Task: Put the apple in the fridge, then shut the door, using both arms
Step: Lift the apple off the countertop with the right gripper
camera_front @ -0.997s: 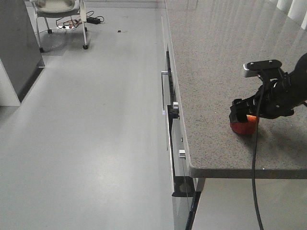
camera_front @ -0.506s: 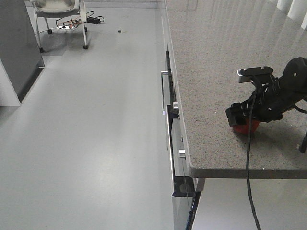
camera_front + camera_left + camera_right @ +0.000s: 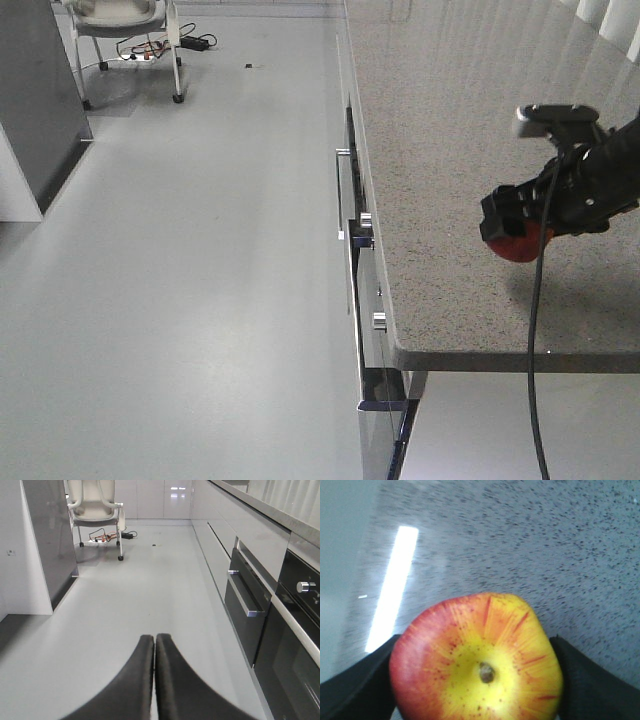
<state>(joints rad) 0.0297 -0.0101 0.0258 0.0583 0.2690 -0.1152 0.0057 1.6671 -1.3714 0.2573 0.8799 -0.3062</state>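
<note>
My right gripper (image 3: 515, 228) is shut on the apple (image 3: 520, 243) and holds it a little above the grey speckled counter (image 3: 450, 110). In the right wrist view the apple (image 3: 477, 665) is red with a yellow dimple and sits between the two black fingers (image 3: 355, 685). My left gripper (image 3: 154, 642) is shut and empty, held well above the floor. A tall dark grey unit with a white side, the fridge (image 3: 35, 100), stands at the far left and also shows in the left wrist view (image 3: 47, 540). I cannot tell how its door stands.
Below the counter edge are drawers and an oven front with metal handles (image 3: 345, 190), which the left wrist view shows on the right (image 3: 245, 600). A white wheeled chair (image 3: 125, 30) and floor cables (image 3: 165, 45) are at the back. Grey floor lies between the fridge and the counter.
My right gripper has lifted the apple off the counter, up and slightly right. Its shadow now lies on the counter below it.
</note>
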